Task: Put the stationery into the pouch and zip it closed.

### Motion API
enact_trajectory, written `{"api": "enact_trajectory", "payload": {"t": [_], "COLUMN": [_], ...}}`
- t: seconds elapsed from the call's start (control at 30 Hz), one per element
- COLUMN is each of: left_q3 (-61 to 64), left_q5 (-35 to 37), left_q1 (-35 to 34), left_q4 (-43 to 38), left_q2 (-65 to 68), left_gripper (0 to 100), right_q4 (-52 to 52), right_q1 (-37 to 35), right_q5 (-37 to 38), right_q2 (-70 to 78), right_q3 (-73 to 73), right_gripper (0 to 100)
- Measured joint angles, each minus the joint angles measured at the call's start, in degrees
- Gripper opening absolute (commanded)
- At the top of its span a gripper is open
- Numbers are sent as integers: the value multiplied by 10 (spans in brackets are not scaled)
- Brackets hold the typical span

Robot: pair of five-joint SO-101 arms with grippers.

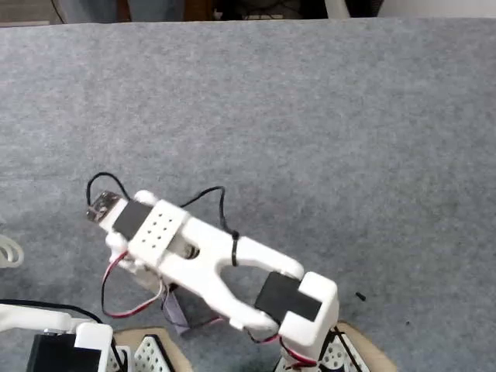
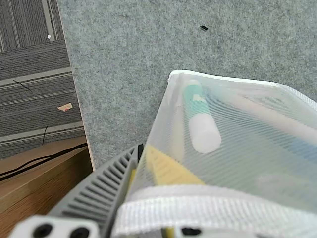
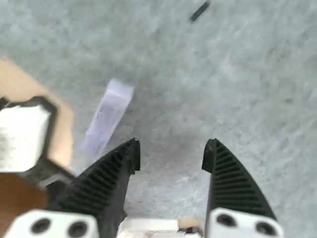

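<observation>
- High view: the right arm point(image 1: 201, 252) lies stretched towards the left over the grey surface point(image 1: 325, 108), with a lilac slip point(image 1: 175, 312) beneath it
- Left wrist view: the left claw point(image 2: 148, 196) looks clenched on the banded end of the mesh pouch point(image 2: 247, 148); a glue stick point(image 2: 200, 124) lies inside, and the pouch's long axis runs away from the claw
- Right wrist view: the right claw point(image 3: 171, 148) hangs released and empty over felt; the left arm has the pouch, so zipping likely means reaching across

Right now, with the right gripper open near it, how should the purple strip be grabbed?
Probably straight down: pinch the purple strip across its short width, mid-length. It lies flat on the felt, slanted to the right gripper, so turn the wrist.
</observation>
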Motion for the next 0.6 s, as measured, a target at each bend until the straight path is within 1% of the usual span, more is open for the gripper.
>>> {"api": "enact_trajectory", "payload": {"t": [0.23,0.4,0.6], "left_q3": [0,0,0], "left_q5": [0,0,-30], "left_q1": [0,-1,-26], "left_q4": [0,0,0], "left_q2": [0,0,1], "left_gripper": [29,29,29], "right_q4": [9,2,2], "right_q1": [-1,-2,-2], "right_q5": [-62,-128,-142], "right_q2": [3,62,113], "right_q3": [-7,-15,-84], "right_gripper": [230,227,225]}}
